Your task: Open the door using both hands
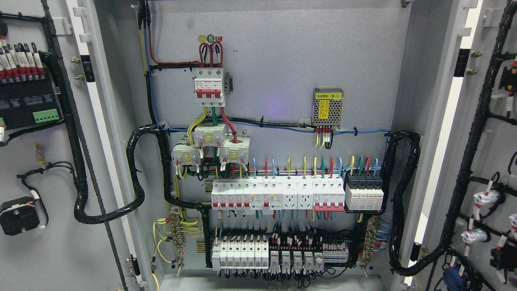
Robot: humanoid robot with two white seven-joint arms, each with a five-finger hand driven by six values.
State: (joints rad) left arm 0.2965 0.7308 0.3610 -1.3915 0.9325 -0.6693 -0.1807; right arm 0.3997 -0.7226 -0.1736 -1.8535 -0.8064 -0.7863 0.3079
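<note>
Both doors of a grey electrical cabinet stand swung wide open. The left door (48,250) shows its inner face at the picture's left, with a black module and a green terminal block mounted on it. At the right the right door (499,141) shows its inner face too, carrying black cable looms and small white parts. Between them the cabinet's back panel (274,68) is fully exposed. Neither of my hands nor any arm shows in the head view.
On the back panel sit a red-and-white main breaker (209,87), a perforated metal power supply (327,107), a row of breakers (278,195) and lower terminal rows (278,254). Thick black cable bundles (135,173) loop from the panel to each door.
</note>
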